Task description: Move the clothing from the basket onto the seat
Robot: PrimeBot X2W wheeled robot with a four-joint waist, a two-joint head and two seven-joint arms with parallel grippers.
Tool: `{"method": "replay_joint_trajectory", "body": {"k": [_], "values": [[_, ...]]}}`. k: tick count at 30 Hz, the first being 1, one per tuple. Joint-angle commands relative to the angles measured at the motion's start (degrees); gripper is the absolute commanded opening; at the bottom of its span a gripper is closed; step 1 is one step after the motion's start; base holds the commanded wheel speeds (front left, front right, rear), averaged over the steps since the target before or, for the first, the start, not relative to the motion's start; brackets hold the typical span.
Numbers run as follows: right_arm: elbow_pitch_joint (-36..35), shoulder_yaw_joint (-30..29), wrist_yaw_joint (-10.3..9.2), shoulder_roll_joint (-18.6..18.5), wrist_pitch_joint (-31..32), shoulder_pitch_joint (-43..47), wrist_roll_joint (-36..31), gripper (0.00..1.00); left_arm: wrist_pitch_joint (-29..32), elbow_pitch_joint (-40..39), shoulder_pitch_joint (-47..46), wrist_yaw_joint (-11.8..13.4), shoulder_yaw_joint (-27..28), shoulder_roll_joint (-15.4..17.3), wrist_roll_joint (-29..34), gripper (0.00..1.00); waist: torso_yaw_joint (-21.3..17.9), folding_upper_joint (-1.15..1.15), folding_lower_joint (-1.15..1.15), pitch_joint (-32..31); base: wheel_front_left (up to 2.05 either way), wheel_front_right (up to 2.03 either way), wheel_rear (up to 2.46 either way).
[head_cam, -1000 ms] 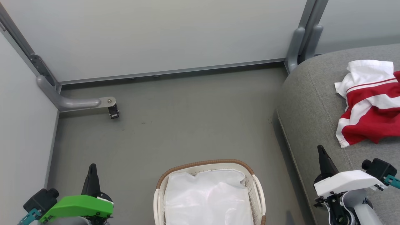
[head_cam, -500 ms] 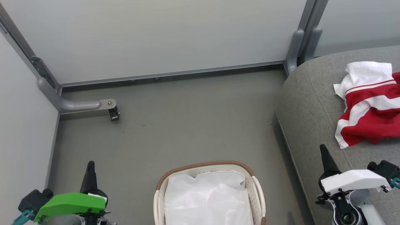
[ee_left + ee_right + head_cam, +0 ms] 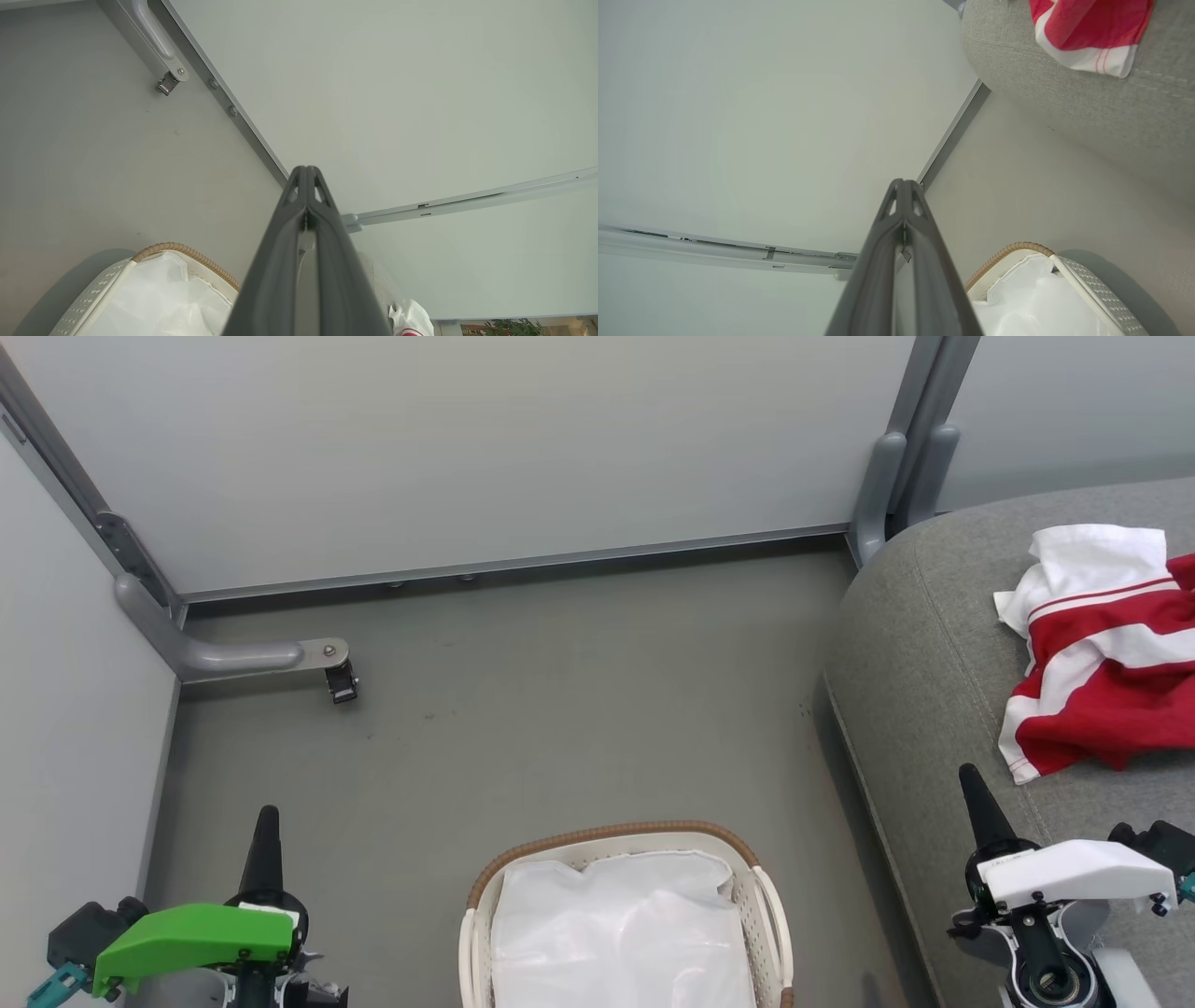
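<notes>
Since the soft bright-red fabric garment (image 3: 1102,653) w/ white panels lay crumpled on the grey woven sofa cushion (image 3: 924,644), right of & beyond the oval white brown-rimmed plastic basket (image 3: 616,832), it looked light & limp, prob. best pinched at a raised fold. A thin translucent white plastic sheet (image 3: 616,933) covered the basket's inside, hiding anything beneath. Left gripper (image 3: 265,826) & right gripper (image 3: 974,789), flanking the basket, were closed, empty.

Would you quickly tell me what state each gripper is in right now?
Left gripper: closed, holding nothing.
Right gripper: closed, holding nothing.
</notes>
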Motion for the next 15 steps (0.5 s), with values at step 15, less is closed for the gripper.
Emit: {"method": "replay_joint_trajectory", "body": {"k": [15], "values": [[-1.5, -1.1, -0.03, -0.2, 2.3, 0.7, 8.8, 0.00, 2.3, -1.2, -1.9, -0.7, 1.2, 0.4, -8.6, 0.00, -0.1, 0.27, 0.00, -0.6, 0.00, 0.00, 0.00]]}}
